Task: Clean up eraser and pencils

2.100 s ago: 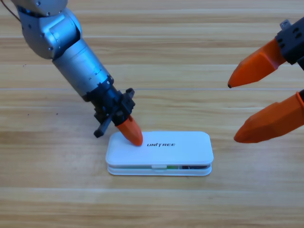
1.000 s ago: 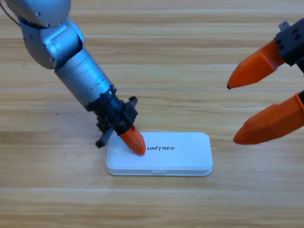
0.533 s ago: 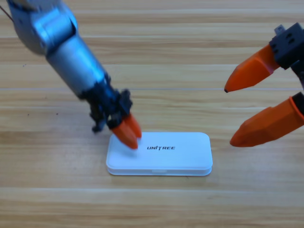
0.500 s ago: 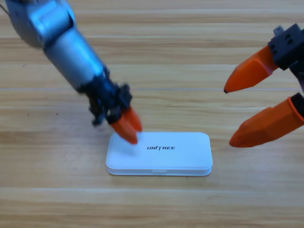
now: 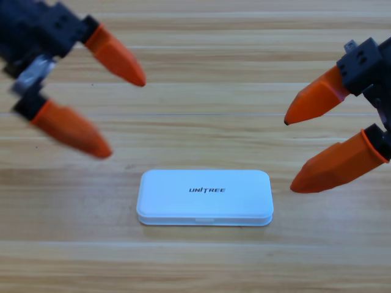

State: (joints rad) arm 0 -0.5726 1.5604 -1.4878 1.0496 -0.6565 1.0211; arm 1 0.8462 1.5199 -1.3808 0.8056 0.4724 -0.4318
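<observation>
Lifted off the flat white plastic case (image 5: 204, 197), the left hand (image 5: 122, 116) now hangs open at far left; the right hand (image 5: 289, 152) waits open. With the lid shut, eraser and pencils are hidden, presumably inside. Both hands should withdraw without nudging it on the wooden bench (image 5: 201, 73).

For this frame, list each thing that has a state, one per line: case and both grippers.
White rectangular plastic case: lid shut, lying flat on the wooden table, no longer touched.
Left gripper: orange jaws open, empty, at the upper left.
Right gripper: orange jaws open, empty, at the right edge.
</observation>
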